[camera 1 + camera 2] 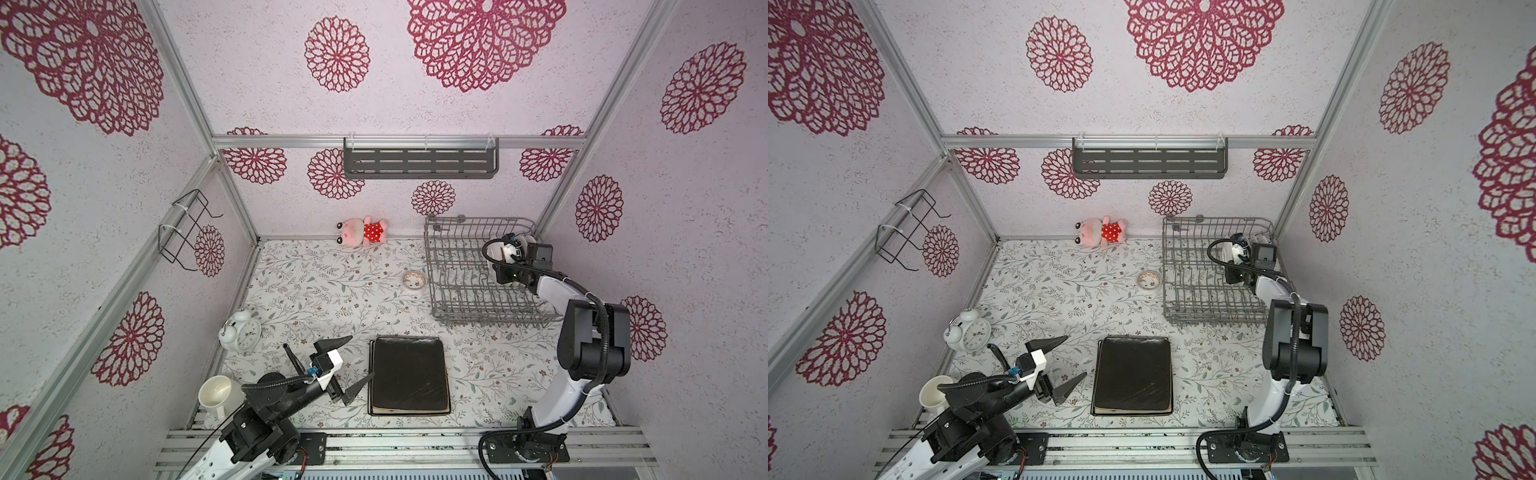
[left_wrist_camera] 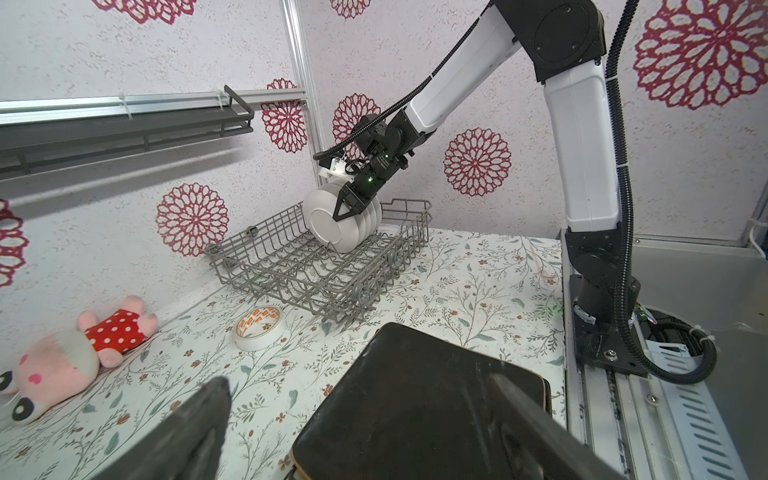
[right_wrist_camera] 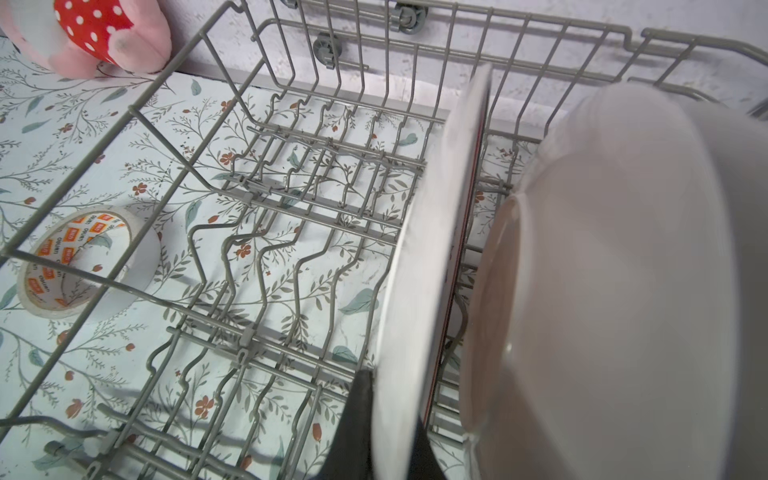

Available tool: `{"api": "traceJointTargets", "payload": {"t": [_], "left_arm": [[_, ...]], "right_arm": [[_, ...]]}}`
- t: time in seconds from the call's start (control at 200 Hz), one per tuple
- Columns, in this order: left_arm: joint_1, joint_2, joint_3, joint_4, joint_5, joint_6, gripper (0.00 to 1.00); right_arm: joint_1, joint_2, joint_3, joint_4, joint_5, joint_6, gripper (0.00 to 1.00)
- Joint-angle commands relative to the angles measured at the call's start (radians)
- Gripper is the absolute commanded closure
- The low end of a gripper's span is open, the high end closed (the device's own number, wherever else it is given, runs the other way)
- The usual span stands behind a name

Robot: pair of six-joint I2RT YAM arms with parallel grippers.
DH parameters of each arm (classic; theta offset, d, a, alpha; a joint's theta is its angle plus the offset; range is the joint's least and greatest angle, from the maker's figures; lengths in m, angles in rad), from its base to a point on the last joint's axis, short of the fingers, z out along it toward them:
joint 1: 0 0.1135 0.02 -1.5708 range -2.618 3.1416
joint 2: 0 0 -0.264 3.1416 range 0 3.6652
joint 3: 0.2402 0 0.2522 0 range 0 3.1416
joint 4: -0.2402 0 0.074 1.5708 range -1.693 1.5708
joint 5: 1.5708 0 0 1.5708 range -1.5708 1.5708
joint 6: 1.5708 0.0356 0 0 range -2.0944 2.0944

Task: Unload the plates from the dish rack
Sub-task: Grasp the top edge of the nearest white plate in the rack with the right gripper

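Dish rack (image 1: 465,286) sits back right on the table (image 1: 316,291), nearly empty; only a row of round white plates (image 2: 370,228) stands on edge at its far end. Stack of square plates (image 1: 409,374), black one on top, lies flat front centre, outside the rack. My right claw (image 3: 390,436) is pressed together on the upper rim of the front round plate (image 3: 432,249), one finger on each face. My left claw (image 1: 362,355) is spread wide, empty, just beside the stack. Handling, my guess: glazed ceramic, stiff, slick, chips easily, fair weight hanging off a thin rim pinch, so it may swing or slip. It wants a straight lift clear of the tines (image 3: 266,257), no twist against its neighbour. The rim is the only hold while they stand this close. Hard to see: in both top views my right arm (image 1: 552,286) covers most of the row. Count is unclear, four or five in the left wrist view. Faces are turned away, only a thin red line shows. The plate's foot among the tines is hidden; lower plates in the stack show edges only.
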Motion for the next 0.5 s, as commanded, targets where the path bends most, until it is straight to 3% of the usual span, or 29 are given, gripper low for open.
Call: {"api": "traceJointTargets", "payload": {"t": [0.0,0.49], "left_arm": [[-0.009,-0.012,-0.015,0.006,0.010,0.027,0.03],[-0.007,-0.041,-0.020,0.004,0.028,0.040,0.03]], "right_arm": [[0.002,-0.075,0.035,-0.002,-0.020,-0.025,0.96],[0.034,-0.229,0.060,-0.062,-0.067,-0.139,0.99]]}}
